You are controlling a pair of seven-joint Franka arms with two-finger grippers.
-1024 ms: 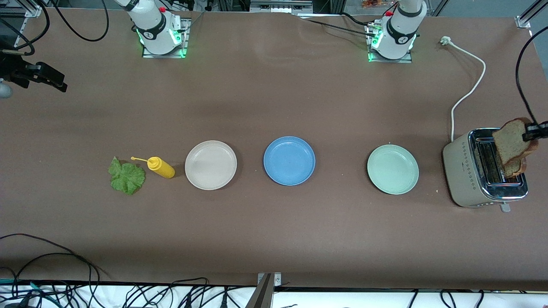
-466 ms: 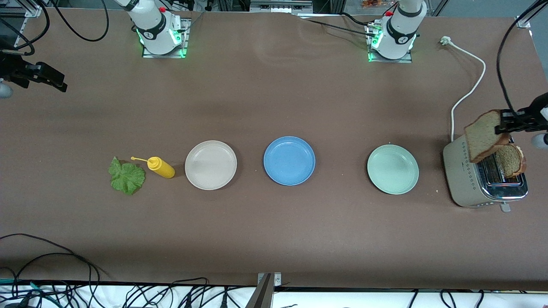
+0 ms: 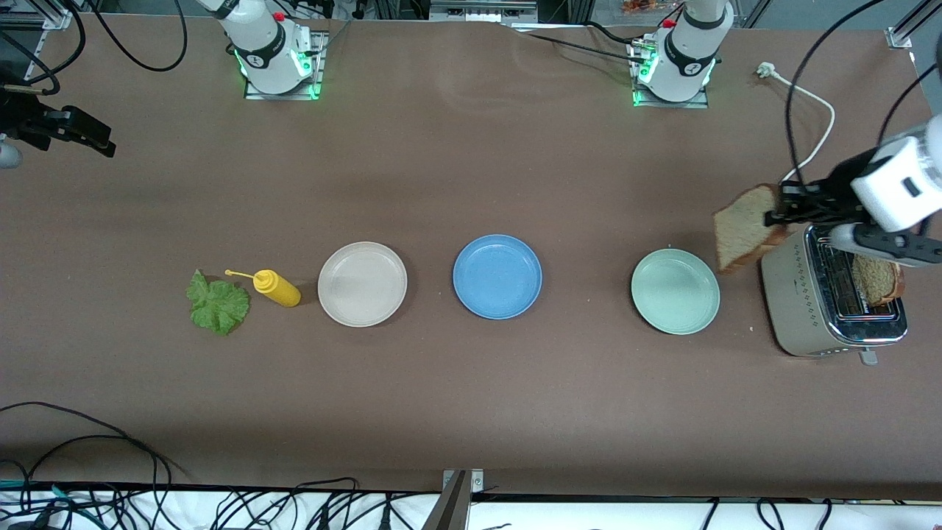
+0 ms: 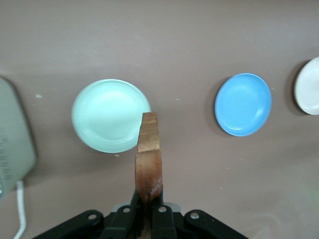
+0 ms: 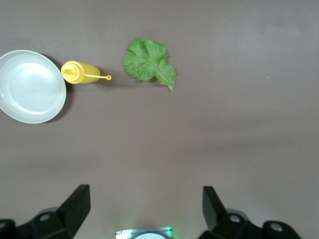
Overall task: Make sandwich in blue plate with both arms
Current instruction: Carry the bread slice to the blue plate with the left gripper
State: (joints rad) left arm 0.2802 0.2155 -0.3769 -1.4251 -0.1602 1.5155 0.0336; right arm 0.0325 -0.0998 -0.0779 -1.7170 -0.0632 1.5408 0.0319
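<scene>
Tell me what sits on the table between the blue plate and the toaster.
Only the mint-green plate lies between the blue plate and the toaster; the front view shows it.

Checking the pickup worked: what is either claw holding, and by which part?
The left claw grips a bread slice by its top edge, over the table beside the toaster. The right claw holds nothing.

I see a matte brown table filling most of the frame under even light, black cables tangled along the lower left edge, and aluminium frame rails at the upper right corner.
</scene>
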